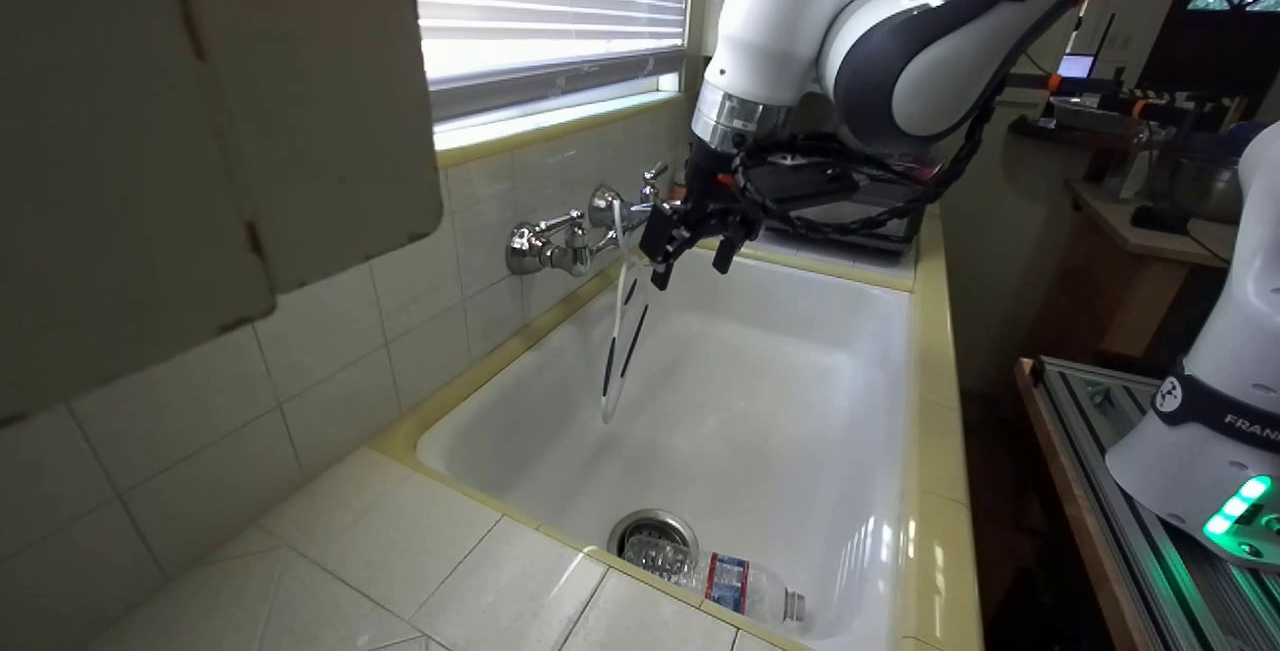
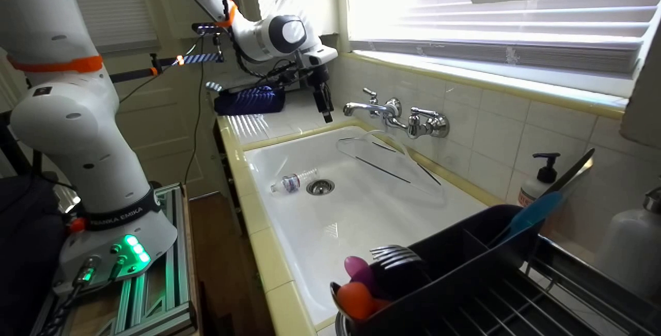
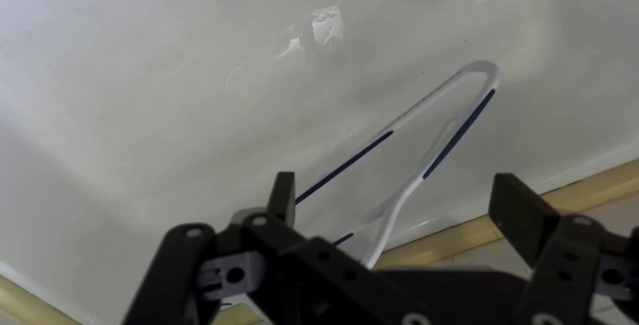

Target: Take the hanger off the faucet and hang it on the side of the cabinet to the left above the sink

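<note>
The pale hanger with dark strips hangs at the chrome faucet, its body down in the white sink. In an exterior view the hanger shows below the faucet; its hook is hard to make out. My gripper is open and empty beside the spout, above the sink's edge; it also shows in an exterior view. In the wrist view the hanger appears between the spread fingers, touching neither visibly; its top is hidden behind the gripper. The grey-beige cabinet is on the wall.
A clear plastic bottle lies in the sink by the drain. A black dish rack with utensils stands at the sink's near end in an exterior view. A soap bottle is beside the wall. A window sill runs above the faucet.
</note>
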